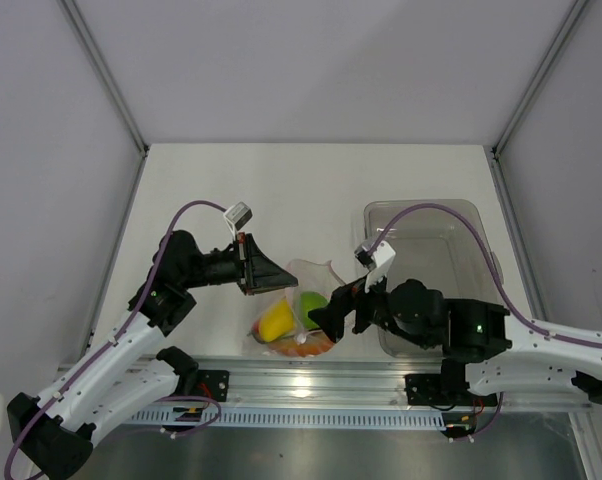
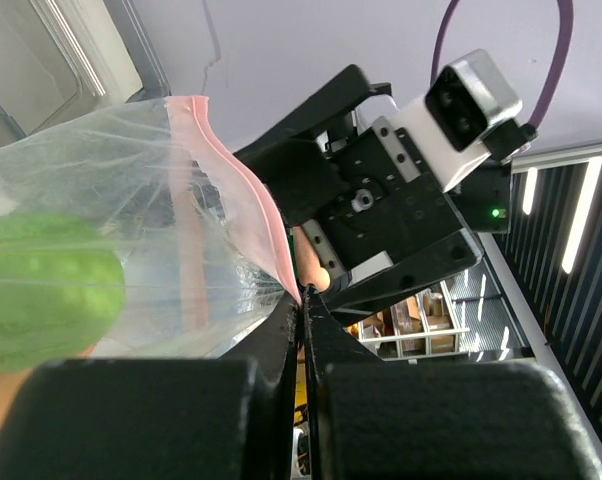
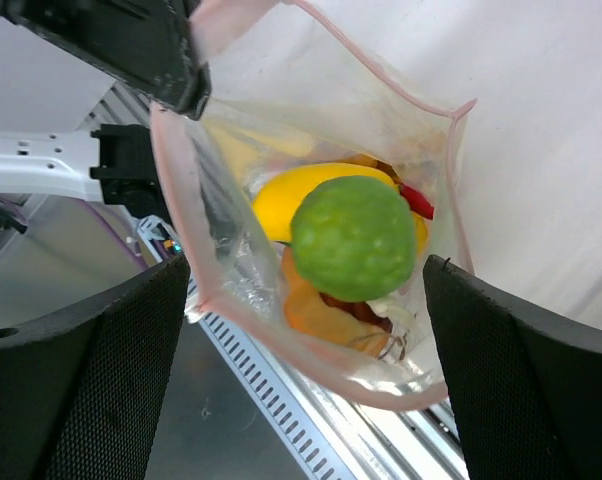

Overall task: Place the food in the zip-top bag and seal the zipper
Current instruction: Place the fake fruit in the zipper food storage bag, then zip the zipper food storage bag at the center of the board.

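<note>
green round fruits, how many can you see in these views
1: the green fruit sits inside the zip-top bag, beside the yellow fruit. More could be hidden underneath.

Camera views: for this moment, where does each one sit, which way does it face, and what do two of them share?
Top external: above and behind the bases, facing down on the table; both arms, left gripper and right gripper show.
Left wrist: on the left arm, looking along its shut fingers pinching the bag rim; the right gripper beyond.
Right wrist: on the right arm, looking down between its open fingers into the bag's mouth.
Shared: both wrist views show the green fruit inside the bag.
</note>
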`<action>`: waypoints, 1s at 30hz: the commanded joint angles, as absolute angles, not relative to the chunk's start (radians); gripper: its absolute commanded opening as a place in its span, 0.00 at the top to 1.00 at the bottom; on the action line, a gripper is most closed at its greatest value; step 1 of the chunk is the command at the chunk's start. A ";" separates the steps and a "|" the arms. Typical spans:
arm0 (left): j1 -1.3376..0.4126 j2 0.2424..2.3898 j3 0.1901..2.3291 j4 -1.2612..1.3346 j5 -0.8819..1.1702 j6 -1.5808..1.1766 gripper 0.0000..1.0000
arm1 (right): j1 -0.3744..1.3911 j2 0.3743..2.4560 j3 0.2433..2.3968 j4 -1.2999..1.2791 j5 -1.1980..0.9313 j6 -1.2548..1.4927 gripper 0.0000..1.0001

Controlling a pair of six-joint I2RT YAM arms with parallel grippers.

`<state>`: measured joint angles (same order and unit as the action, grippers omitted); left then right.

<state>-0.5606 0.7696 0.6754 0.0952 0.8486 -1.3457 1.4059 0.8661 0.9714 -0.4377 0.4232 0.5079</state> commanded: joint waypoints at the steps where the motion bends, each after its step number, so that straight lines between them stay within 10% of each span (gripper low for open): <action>1: -0.561 0.749 0.695 0.156 0.854 -1.356 0.99 | 1.425 0.827 1.041 -0.498 0.479 0.543 0.01; 30: -0.561 0.697 0.661 0.164 0.851 -1.367 0.99 | 1.269 0.880 0.989 -0.620 0.427 0.534 0.58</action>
<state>-0.5606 0.7319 0.6540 0.1211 0.8490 -1.3548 1.3136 0.8673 0.9855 -0.6815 0.5148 0.5678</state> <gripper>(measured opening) 0.005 0.438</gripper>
